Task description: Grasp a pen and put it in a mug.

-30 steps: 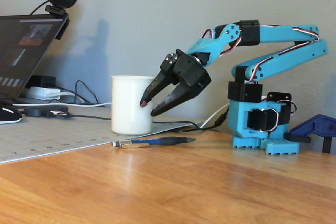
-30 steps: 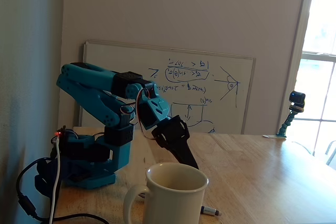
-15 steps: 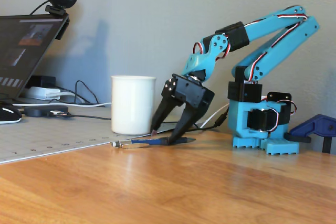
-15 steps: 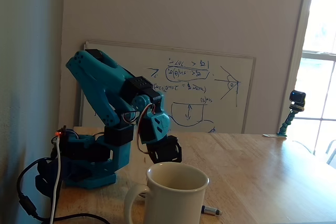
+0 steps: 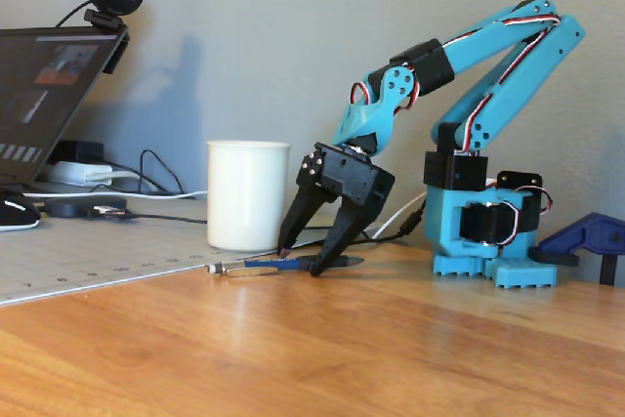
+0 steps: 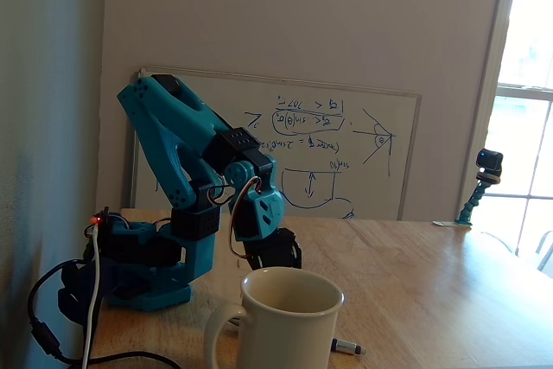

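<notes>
Pen (image 5: 285, 263) first: we see it lying flat on the wooden table (image 5: 391, 339) in a fixed view taken from the side, silver end pointing left, blue barrel in the middle, dark front section to the right, just in front of the white mug (image 5: 247, 194). The mug stands upright at the edge of a pale gridded mat (image 5: 88, 261), apart from the pen. We find the gripper (image 5: 300, 259) lowered over the pen with its jaws spread, one black fingertip behind the barrel and the other in front of it, both tips down at table level; nothing is clamped between them. The blue arm (image 5: 469, 65) folds up and over from its base at the right of that view. From the opposite fixed view we look across the mug (image 6: 289, 321), whose handle shows at its left, and the gripper is mostly hidden behind its rim, so we cannot judge the fingers there; only one end of the pen (image 6: 347, 348) pokes out to the right of the mug. A whiteboard (image 6: 346, 153) leans on the wall behind
</notes>
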Controlling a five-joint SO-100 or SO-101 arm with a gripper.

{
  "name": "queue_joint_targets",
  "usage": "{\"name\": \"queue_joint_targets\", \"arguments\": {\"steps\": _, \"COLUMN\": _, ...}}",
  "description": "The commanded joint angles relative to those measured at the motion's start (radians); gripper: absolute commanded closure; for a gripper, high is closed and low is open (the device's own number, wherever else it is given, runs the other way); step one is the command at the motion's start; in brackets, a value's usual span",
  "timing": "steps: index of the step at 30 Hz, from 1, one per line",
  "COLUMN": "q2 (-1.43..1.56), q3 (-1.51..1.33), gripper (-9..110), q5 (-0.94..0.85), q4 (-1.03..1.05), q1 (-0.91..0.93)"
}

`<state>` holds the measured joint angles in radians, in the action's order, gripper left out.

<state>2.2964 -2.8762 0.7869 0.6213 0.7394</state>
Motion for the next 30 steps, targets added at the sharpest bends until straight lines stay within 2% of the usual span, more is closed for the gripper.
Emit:
{"name": "queue_joint_targets", "arguments": {"steps": 1, "q2": -0.011, "q3": 0.038, "gripper": 87, "q5": 0.006, "q4": -0.009, "q1": 0.008}}
{"name": "queue_joint_targets", "arguments": {"steps": 11, "q2": 0.003, "q3": 0.046, "gripper": 101, "q5": 0.006, "q4": -0.011, "q1": 0.005}}
{"name": "queue_joint_targets", "arguments": {"steps": 18, "q2": 0.066, "q3": 0.046, "gripper": 102, "q5": -0.006, "q4": -0.011, "q1": -0.038}}
{"name": "queue_joint_targets", "arguments": {"steps": 27, "q2": 0.417, "q3": 0.048, "gripper": 102, "q5": -0.015, "q4": -0.012, "q1": -0.192}}
{"name": "queue_joint_targets", "arguments": {"steps": 30, "q2": 0.509, "q3": 0.046, "gripper": 102, "q5": -0.094, "q4": -0.057, "q1": -0.224}}
